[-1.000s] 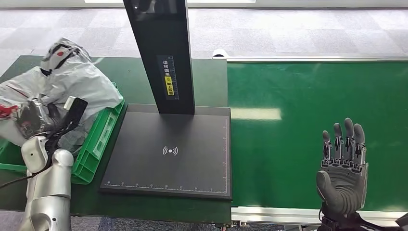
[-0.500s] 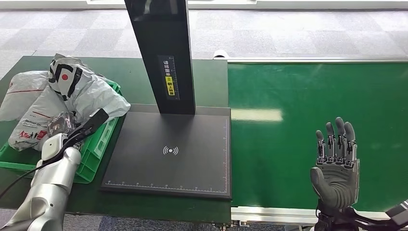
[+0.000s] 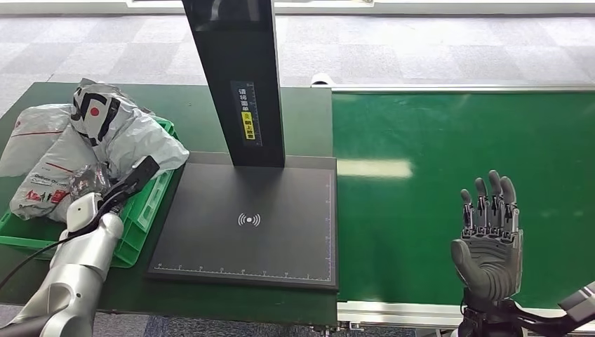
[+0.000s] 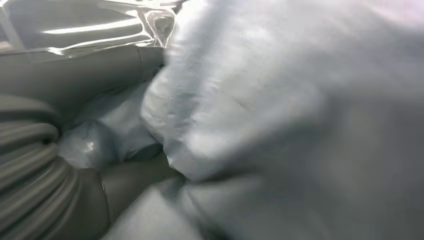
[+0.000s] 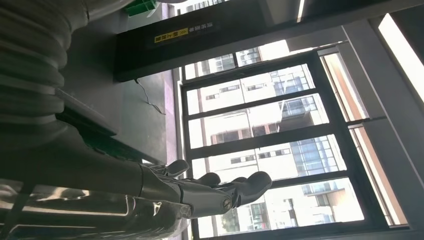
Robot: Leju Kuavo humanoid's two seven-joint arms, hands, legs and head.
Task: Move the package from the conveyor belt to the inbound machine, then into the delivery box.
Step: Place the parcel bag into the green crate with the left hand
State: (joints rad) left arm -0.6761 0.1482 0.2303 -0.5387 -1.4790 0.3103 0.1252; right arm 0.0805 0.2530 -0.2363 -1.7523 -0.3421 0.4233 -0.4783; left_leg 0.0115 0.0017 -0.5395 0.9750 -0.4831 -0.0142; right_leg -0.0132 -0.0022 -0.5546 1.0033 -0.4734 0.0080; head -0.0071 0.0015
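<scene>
Package (image 3: 116, 130) sits in green crate (image 3: 144, 203) at frame left w/ my left hand (image 3: 88, 184) on it, grip unclear; right hand (image 3: 489, 242) spread, empty, lower right.

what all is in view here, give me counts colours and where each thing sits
packages: several, grey and white plastic mailers, piled in and over the crate at the left
delivery box: one, green crate, left of the machine
inbound machine: one, black flat plate with a black upright post, table centre
conveyor belt: one, green, bare, on the right
left hand: one, grey, down among the packages in the crate; grip cannot be told
right hand: one, dark grey, open with fingers apart, held above the belt's near edge
</scene>
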